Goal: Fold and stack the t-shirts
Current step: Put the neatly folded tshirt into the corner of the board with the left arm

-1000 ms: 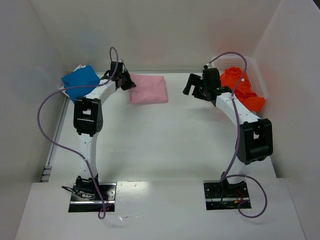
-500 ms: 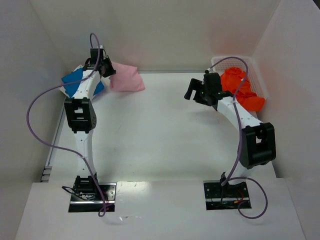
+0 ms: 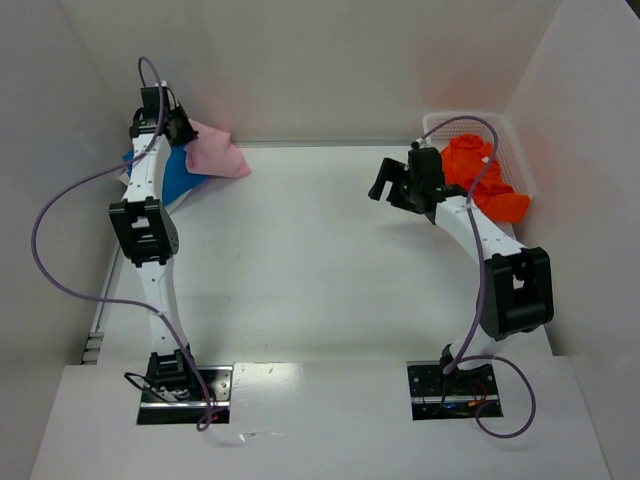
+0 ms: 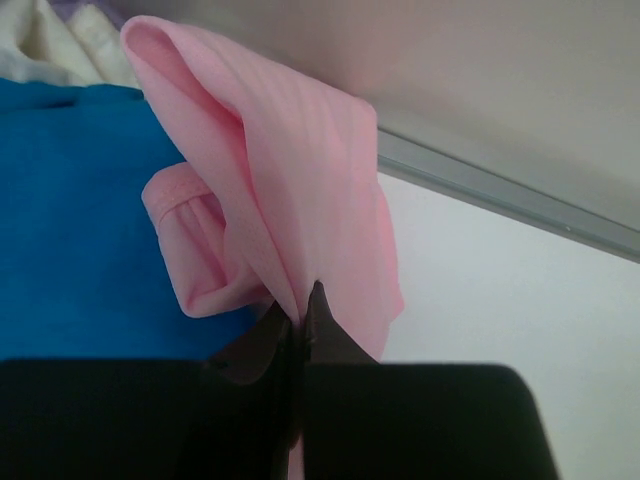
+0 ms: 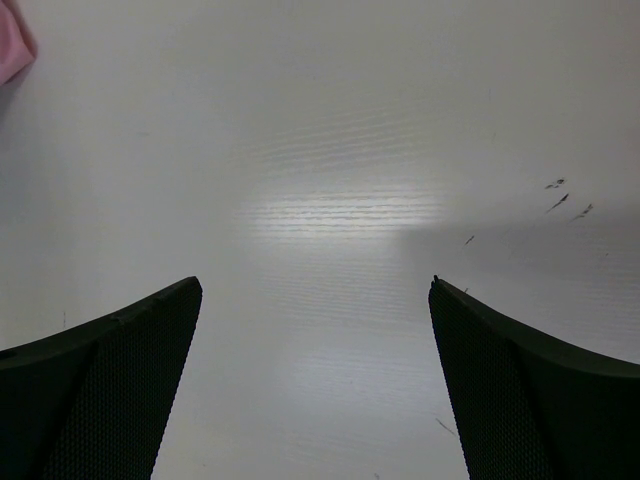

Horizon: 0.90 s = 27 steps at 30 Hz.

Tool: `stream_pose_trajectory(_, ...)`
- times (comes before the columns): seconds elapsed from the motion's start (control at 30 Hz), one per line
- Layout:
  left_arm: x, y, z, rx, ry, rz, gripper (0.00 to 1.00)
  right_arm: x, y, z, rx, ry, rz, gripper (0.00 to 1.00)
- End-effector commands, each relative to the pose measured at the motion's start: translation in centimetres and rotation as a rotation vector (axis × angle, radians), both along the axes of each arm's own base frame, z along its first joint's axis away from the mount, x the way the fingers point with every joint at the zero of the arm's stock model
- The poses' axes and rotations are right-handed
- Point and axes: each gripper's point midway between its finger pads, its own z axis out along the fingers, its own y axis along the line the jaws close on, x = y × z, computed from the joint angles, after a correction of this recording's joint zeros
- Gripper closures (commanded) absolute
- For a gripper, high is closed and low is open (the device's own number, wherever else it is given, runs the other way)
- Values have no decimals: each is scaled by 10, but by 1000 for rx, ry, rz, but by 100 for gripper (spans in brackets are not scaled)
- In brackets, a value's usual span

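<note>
**Task progress, left to right.** At far left, the blue t-shirt (image 3: 178, 178) lies in the rear left corner of the tabletop (image 3: 320, 270) and appears to be folded. My left pincer (image 4: 300, 312) is clamped on a pinch of the pink t-shirt (image 4: 300, 170). The pink shirt hangs as a folded bundle partly over the blue one and is not yet laid flat. I judge this to be the stacking step for the pink shirt.

Right of centre, my right pincer (image 3: 393, 183) hovers above the tabletop with its jaws wide apart, holding nothing. At far right, the orange t-shirt (image 3: 482, 178) sits crumpled and unfolded, spilling over the rim of the white mesh basket (image 3: 450, 122).

By my estimate, at least three shirts are folded and their stack is nearly made. The orange shirt is left to fold and add.
</note>
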Motion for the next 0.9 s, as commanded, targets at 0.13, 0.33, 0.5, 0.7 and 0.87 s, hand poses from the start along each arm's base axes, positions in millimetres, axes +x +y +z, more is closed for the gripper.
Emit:
stream_pose_trajectory(0.13, 7, 7, 62, 39, -132, -4, 100, 5, -2, 21, 31, -78, -24, 0)
stream_pose_trajectory(0.33, 4, 20, 95, 33, -190, 38, 100, 5, 0, 21, 44, -75, -22, 0)
stream_pose_trajectory(0.5, -6, 44, 105, 2, -195, 81, 100, 2, -1, 21, 44, -75, -22, 0)
stream_pose_trajectory(0.7, -18, 60, 108, -16, -182, 102, 100, 2, -1, 21, 51, -72, -28, 0)
stream_pose_trajectory(0.87, -35, 68, 123, -28, -196, 101, 100, 2, 0, 19, 58, -70, -33, 0)
